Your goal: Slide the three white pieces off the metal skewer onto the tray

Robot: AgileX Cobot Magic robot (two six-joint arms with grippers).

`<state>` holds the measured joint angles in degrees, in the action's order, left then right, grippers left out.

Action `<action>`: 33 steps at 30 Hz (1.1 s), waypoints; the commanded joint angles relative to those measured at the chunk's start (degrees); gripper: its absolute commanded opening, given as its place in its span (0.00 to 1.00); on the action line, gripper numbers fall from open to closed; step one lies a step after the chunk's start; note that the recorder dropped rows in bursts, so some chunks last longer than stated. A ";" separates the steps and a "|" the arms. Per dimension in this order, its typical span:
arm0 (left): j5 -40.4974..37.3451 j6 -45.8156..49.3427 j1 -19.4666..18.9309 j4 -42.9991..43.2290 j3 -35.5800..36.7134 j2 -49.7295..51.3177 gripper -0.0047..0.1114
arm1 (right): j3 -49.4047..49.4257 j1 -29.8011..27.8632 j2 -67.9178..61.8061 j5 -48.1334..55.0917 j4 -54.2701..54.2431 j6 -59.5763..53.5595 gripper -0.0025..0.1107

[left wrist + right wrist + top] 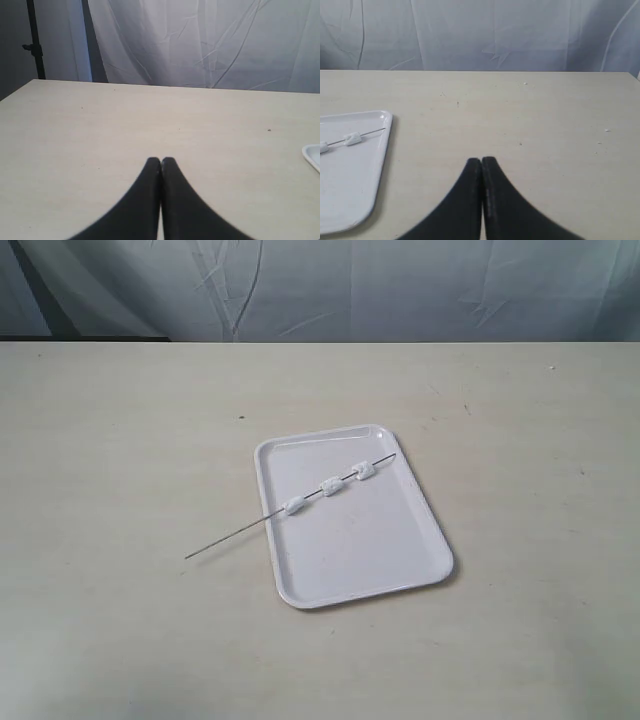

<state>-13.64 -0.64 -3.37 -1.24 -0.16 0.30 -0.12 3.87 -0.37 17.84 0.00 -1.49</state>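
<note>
The white tray [360, 550] lies flat on the pale table. The thin metal skewer [230, 540] rests slantwise across the tray's far half, its bare end sticking out over the table to the left. Three white pieces sit threaded on it above the tray: one [298, 506], a second [331, 485] and a third [364, 471]. Neither arm shows in the exterior view. My left gripper [161, 160] is shut and empty over bare table; a tray corner [312, 155] peeks in. My right gripper [481, 160] is shut and empty, with the tray [350, 185] and a white piece [353, 139] off to its side.
A wrinkled white cloth backdrop [320, 285] hangs behind the table's far edge. A dark stand [35, 40] rises at the backdrop's side in the left wrist view. Small specks dot the tabletop.
</note>
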 commanded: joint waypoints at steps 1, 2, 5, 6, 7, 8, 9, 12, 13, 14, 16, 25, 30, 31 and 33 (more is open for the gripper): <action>-0.05 -0.29 0.28 -0.03 0.16 -0.30 0.04 | 0.12 0.10 0.37 -0.38 0.40 -0.07 0.02; -0.05 -0.29 0.28 -0.03 0.16 -0.30 0.04 | 0.12 0.10 0.37 -0.38 0.40 -0.07 0.02; -0.05 -0.29 0.28 -0.03 0.16 -0.30 0.04 | 0.12 0.10 0.37 -0.38 0.40 -0.07 0.02; -0.05 -0.29 0.28 -0.03 0.16 -0.30 0.04 | 0.12 0.10 0.37 -0.38 0.40 -0.07 0.02; -0.05 -0.29 0.28 -0.03 0.16 -0.30 0.04 | 0.12 0.10 0.37 -0.38 0.40 -0.07 0.02; -0.05 -0.29 0.28 -0.03 0.16 -0.30 0.04 | 0.12 0.10 0.37 -0.38 0.40 -0.07 0.02; -0.05 -0.29 0.28 -0.03 0.16 -0.30 0.04 | 0.12 0.10 0.37 -0.38 0.40 -0.07 0.02; -0.05 -0.29 0.28 -0.03 0.16 -0.30 0.04 | 0.12 0.10 0.37 -0.38 0.40 -0.07 0.02; -0.05 -0.29 0.28 -0.03 0.16 -0.30 0.04 | 0.12 0.10 0.37 -0.38 0.40 -0.07 0.02; -0.05 -0.29 0.28 -0.03 0.16 -0.30 0.04 | 0.12 0.10 0.37 -0.38 0.40 -0.07 0.02; -0.05 -0.29 0.28 -0.03 0.16 -0.30 0.04 | 0.12 0.10 0.37 -0.38 0.40 -0.07 0.02; -0.05 -0.29 0.28 -0.03 0.16 -0.30 0.04 | 0.12 0.10 0.37 -0.38 0.40 -0.07 0.02; -0.05 -0.29 0.28 -0.03 0.16 -0.30 0.04 | 0.12 0.10 0.37 -0.38 0.40 -0.07 0.02; -0.05 -0.29 0.28 0.40 0.16 -0.30 0.04 | 0.12 0.10 0.37 -0.38 0.40 -0.07 0.02; 0.48 -0.29 0.28 2.54 0.16 -0.30 0.04 | 0.12 0.10 0.37 -0.38 0.40 -0.07 0.02</action>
<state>-13.64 -0.64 -3.37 -0.54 -0.16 0.30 -0.12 3.87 -0.37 17.84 0.00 -1.49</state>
